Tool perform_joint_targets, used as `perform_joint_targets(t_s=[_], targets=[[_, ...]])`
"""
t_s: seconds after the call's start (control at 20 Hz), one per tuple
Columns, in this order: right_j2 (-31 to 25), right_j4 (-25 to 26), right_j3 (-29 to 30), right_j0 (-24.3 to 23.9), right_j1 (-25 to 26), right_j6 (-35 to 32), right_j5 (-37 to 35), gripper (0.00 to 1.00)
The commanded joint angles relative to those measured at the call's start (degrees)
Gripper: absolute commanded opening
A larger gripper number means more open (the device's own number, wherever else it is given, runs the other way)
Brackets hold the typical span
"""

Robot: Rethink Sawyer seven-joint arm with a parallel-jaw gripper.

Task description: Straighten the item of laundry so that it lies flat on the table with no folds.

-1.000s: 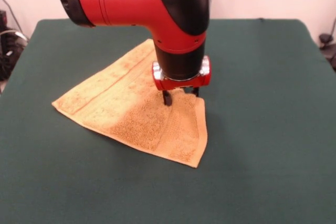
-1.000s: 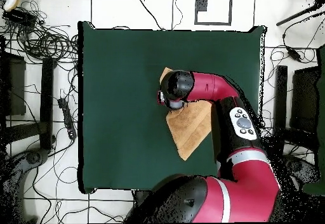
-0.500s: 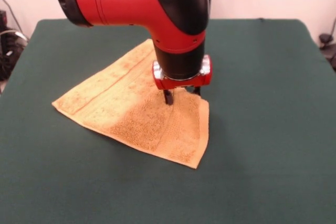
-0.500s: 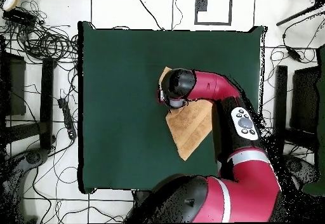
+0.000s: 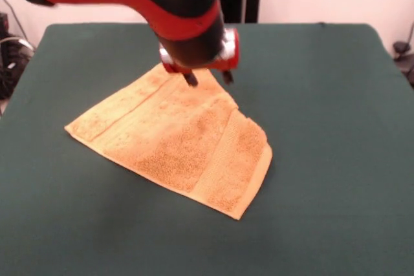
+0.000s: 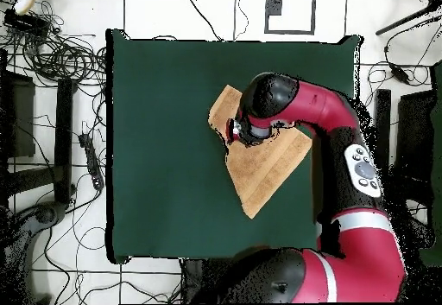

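Note:
The golden-orange item of laundry [image 5: 174, 137] lies spread on the dark green table [image 5: 323, 95], its corners pointing left, far and near-right. A flat woven band crosses it near the right corner, and a low ridge runs along its right edge. In the overhead view the item of laundry [image 6: 263, 170] is partly under the arm. My gripper [image 5: 209, 79] hangs well above the cloth's right edge. It is open, its two dark fingers apart with nothing between them. From above, the red wrist [image 6: 268, 103] hides the gripper.
The red and black arm [image 6: 345, 146] reaches over the table's right side in the overhead view. Cables and stands [image 6: 52, 51] lie on the floor beyond the table's left edge.
The gripper has risen off the cloth, almost straight up. The cloth's right side has spread out further to the right and lies lower.

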State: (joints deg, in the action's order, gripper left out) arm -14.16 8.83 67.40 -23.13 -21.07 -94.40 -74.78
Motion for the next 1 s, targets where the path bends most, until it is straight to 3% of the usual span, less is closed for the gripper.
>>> perform_joint_targets(t_s=[0.05,0.3,0.65,1.0], targets=[[-2.65,-5.36,-2.81,0.97,-3.63,-7.51,-9.97,1.00],[-3.36,-3.59,-13.59,1.20,1.48,-5.23,-18.76,1.00],[-2.92,3.49,-19.75,2.82,10.66,1.58,-4.69,1.00],[-4.85,6.48,-23.99,2.13,18.00,6.93,6.59,1.00]])
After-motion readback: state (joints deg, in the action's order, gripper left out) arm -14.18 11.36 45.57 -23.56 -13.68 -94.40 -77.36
